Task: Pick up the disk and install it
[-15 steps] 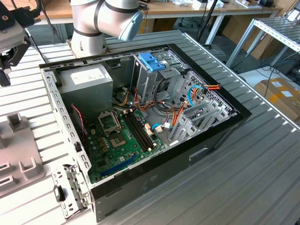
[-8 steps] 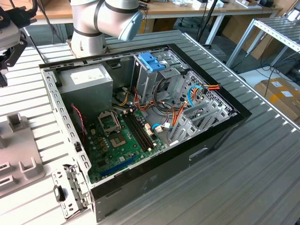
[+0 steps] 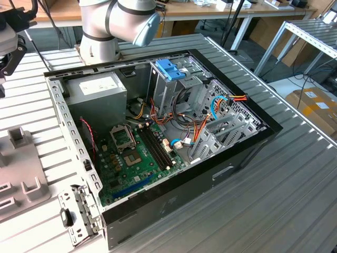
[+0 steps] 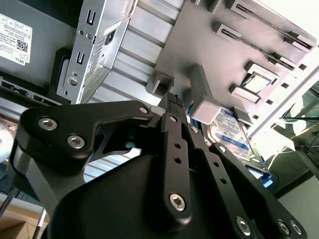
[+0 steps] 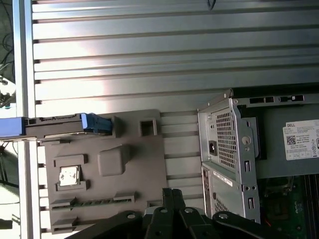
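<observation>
Exterior view sits high, angled down on the open computer case (image 3: 174,137) mid-frame on the desk (image 3: 274,200), with the arm (image 3: 116,26) at upper left. Both wrist views ride close behind the claw (image 4: 172,99) (image 5: 169,193), sharing the grey fixture plate (image 4: 209,45) (image 5: 134,164) and the case's corner.

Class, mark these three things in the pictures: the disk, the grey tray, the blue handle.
disk (image 5: 55,125), first wrist view, dark side edge.
grey tray (image 5: 144,159), first wrist view, bare flat face.
blue handle (image 3: 169,68), exterior view, top face.
</observation>
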Controlling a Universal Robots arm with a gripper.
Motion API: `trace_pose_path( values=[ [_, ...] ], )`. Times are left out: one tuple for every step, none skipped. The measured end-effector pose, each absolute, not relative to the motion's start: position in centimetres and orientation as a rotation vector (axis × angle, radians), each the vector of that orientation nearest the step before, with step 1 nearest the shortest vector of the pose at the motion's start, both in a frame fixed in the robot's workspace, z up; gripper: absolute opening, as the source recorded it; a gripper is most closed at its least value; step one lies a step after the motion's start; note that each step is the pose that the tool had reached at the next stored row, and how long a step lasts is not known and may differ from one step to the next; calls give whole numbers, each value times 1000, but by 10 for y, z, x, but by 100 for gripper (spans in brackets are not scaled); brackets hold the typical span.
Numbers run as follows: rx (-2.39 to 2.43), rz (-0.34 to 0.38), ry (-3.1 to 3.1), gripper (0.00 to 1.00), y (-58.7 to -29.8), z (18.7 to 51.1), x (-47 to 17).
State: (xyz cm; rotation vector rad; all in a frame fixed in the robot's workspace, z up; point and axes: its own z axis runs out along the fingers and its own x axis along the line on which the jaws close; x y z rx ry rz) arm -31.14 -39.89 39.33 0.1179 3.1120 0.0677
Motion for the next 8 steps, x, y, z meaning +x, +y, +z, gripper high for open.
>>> trace_pose_path(
  values=[
    [118, 68, 3112, 11, -399, 393, -312],
    [118, 68, 3112, 11, -399, 393, -313],
    [118, 68, 3112, 11, -399, 393, -314],
    [118, 68, 3112, 11, -399, 393, -315],
    [118, 68, 3112, 11, -399, 393, -316],
    [118, 68, 3112, 11, -399, 393, -316],
    [118, 68, 3112, 11, -399, 393, -317],
    [118, 68, 3112, 11, -399, 393, -318]
  ],
)
